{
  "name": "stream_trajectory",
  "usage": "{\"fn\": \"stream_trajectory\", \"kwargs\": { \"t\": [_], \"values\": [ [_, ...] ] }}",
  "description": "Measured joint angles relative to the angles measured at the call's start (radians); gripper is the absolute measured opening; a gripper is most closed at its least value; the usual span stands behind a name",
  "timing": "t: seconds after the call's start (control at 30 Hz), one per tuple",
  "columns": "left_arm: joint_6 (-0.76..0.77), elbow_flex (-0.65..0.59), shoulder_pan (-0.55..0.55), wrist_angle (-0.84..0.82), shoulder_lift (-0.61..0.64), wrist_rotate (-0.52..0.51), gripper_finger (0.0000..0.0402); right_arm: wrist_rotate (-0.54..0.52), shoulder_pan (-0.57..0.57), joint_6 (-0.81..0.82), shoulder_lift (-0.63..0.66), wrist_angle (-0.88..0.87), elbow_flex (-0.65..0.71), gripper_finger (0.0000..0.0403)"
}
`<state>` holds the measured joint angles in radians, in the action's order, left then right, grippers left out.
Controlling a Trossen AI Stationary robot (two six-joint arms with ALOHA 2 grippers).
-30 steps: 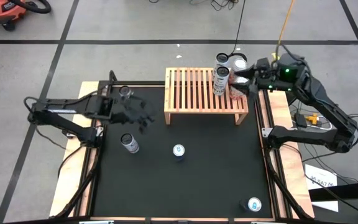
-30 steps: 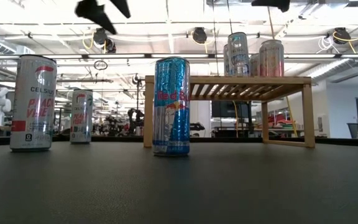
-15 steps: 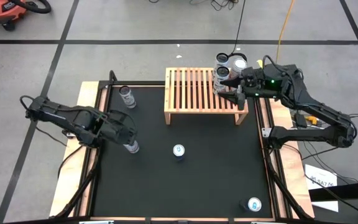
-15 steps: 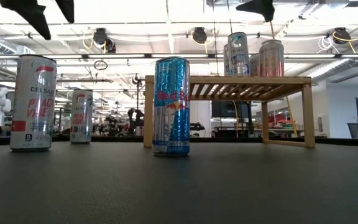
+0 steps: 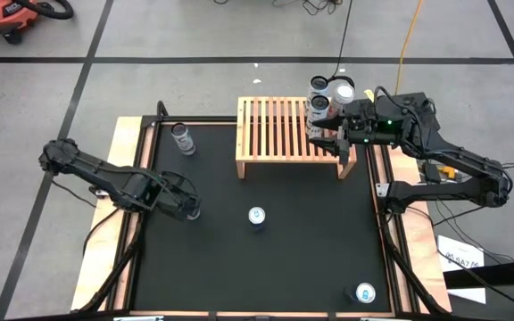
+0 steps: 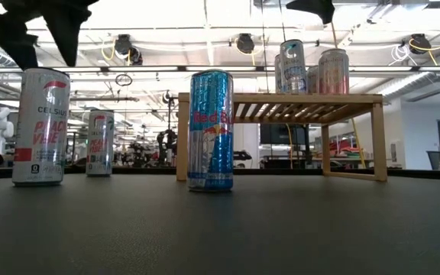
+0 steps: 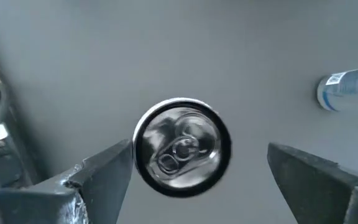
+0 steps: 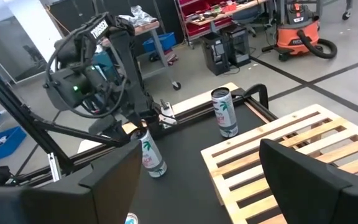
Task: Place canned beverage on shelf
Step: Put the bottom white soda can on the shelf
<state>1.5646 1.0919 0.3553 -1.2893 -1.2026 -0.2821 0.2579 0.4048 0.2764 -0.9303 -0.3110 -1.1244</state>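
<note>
Shelf: low light-wood rack with a slatted top, standing at the far edge of the black mat, toward the right.
On the shelf: two cans stand close together at its far right corner; a third can stands just behind that corner, and I cannot tell whether it rests on the slats. The other slats are bare.
White can: upright on the left part of the mat, well apart from the shelf; red lettering shows in the low view.
Left claw: directly above the white can, fingers spread wide to either side of its top, not touching it, holding nothing.
Blue can: upright near the middle of the mat, in front of the shelf, just beside nothing.
Green-marked can: upright near the mat's far left corner, left of the shelf.
Corner can: upright alone near the front right corner of the mat.
Right claw: over the right end of the shelf, beside the two cans; its fingers stand wide apart with only slats between them, gripping nothing.
Floor: an orange vacuum off the far left of the table.
</note>
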Motion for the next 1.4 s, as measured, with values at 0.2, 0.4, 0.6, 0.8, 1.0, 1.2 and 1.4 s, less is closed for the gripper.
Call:
{"fn": "stream_trajectory", "kwargs": {
  "t": [0.2, 0.4, 0.6, 0.8, 1.0, 1.2, 1.4],
  "values": [
    [0.002, -0.047, -0.001, 0.022, -0.007, 0.015, 0.0363, -0.023, -0.007, 0.000, 0.000, 0.001, 0.000, 0.0313],
    [0.002, -0.083, -0.002, 0.026, -0.008, 0.019, 0.0363, -0.023, -0.008, 0.011, 0.000, 0.001, 0.000, 0.0313],
    [-0.017, -0.084, -0.007, 0.025, -0.008, -0.033, 0.0323, -0.025, -0.007, 0.032, 0.000, 0.001, 0.000, 0.0313],
    [-0.140, -0.083, -0.062, 0.058, -0.005, -0.007, 0.0236, -0.025, -0.007, 0.044, 0.000, 0.030, 0.000, 0.0313],
    [-0.308, -0.026, -0.110, 0.079, -0.007, 0.081, 0.0222, -0.025, -0.007, 0.049, 0.000, 0.061, -0.008, 0.0313],
    [-0.549, 0.115, -0.161, 0.077, -0.002, 0.061, 0.0231, -0.019, -0.007, 0.049, 0.005, 0.060, -0.013, 0.0313],
    [-0.890, 0.297, -0.202, 0.117, -0.001, 0.026, 0.0235, 0.120, -0.019, 0.061, 0.005, 0.111, -0.013, 0.0313]
  ]
}}
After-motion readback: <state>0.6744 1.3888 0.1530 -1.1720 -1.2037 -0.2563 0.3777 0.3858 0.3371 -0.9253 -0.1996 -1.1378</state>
